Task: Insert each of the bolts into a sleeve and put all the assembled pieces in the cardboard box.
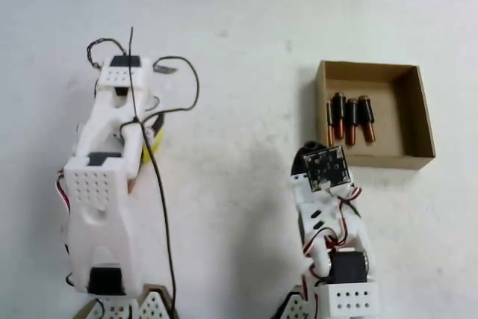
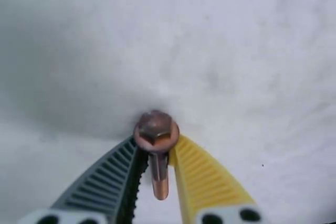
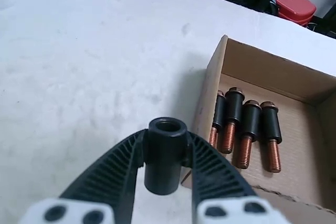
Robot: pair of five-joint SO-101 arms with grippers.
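One white table [image 1: 239,35] is bearing the cardboard box [image 1: 422,110], where four assembled pieces [image 1: 349,119] are lying side by side. By my judgement, one pairing is still waiting: the right gripper [image 3: 165,145] is clamping a black sleeve [image 3: 165,158] near the box, while the left gripper [image 2: 155,142] is pinching a copper bolt [image 2: 156,129] by its shank, well apart. No legible writing is showing.

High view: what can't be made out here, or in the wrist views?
- High view: the left arm covers most of the left claw and the bolt.
- High view: the camera board covers most of the right claw and the sleeve.
- Left wrist view: bolt thread too blurred to judge.
- Right wrist view: box partly cut off by the frame edge; the right claw blocks one corner.
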